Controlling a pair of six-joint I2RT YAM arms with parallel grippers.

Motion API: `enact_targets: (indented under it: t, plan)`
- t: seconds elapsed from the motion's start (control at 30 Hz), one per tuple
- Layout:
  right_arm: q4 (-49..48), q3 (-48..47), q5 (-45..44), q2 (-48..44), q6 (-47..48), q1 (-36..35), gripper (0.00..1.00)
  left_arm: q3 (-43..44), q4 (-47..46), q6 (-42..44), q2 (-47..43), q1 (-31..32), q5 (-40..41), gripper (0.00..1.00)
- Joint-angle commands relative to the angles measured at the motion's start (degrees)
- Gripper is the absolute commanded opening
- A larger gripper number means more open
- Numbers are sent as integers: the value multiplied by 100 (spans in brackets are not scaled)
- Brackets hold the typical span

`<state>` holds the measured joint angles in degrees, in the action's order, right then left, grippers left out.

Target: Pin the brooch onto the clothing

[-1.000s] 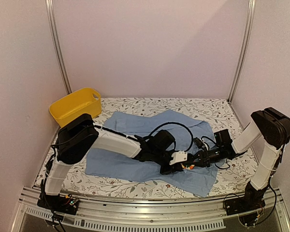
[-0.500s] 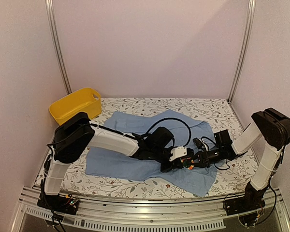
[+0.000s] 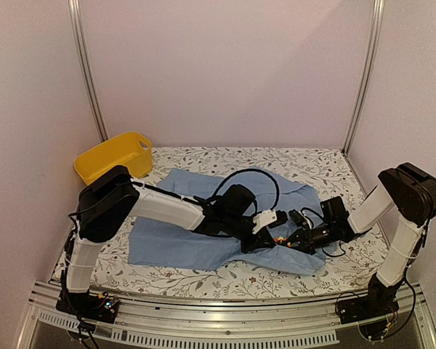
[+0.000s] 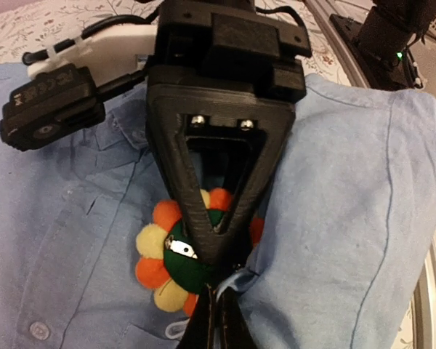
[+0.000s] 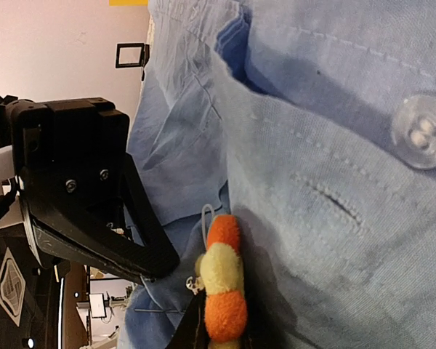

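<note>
The light blue shirt (image 3: 171, 236) lies flat on the patterned table. My left gripper (image 3: 264, 234) is shut on a small fold of the shirt cloth (image 4: 254, 280), its fingers (image 4: 232, 323) pressed together. My right gripper (image 3: 291, 238) meets it tip to tip and is shut on the brooch (image 3: 279, 238). In the left wrist view the brooch (image 4: 154, 247) shows orange and yellow petals, a green back and a metal pin clasp, lying against the shirt (image 4: 349, 203). In the right wrist view the brooch (image 5: 221, 276) is edge-on against the shirt (image 5: 334, 131), between my right gripper's (image 5: 221, 323) fingers.
A yellow plastic basin (image 3: 115, 156) stands at the back left of the table (image 3: 327, 163). A shirt button (image 5: 421, 134) and a buttonhole (image 5: 330, 196) lie close to the brooch. Walls and metal posts close in the table on three sides.
My left gripper has moved a little away from the near edge, still tip to tip with my right one. The shirt's near right corner has been drawn up with it.
</note>
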<state>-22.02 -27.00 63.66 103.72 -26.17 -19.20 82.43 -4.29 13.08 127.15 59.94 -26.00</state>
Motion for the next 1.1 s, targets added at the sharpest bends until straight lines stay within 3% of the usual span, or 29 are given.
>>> enact_targets:
  t: [0.0,0.17,0.33,0.57,0.73,0.9,1.07]
  plan:
    - [374,216,184,-58,-25,-114,16,177,-701,-381,61,-275,75,0]
    - [345,191,170,-276,-104,-116,16,260,-472,-370,245,-275,13,0]
    - [276,110,144,-333,-402,-116,0,478,-39,-89,384,-173,-153,0]
    - [88,230,211,-36,-739,-112,0,640,848,486,306,-58,9,31]
    - [-128,245,263,189,-857,-114,0,545,824,357,204,-51,51,35]
    - [-192,259,257,216,-898,-116,0,478,702,336,205,-27,-80,53]
    - [-219,283,235,231,-872,-113,0,373,678,652,137,25,127,59]
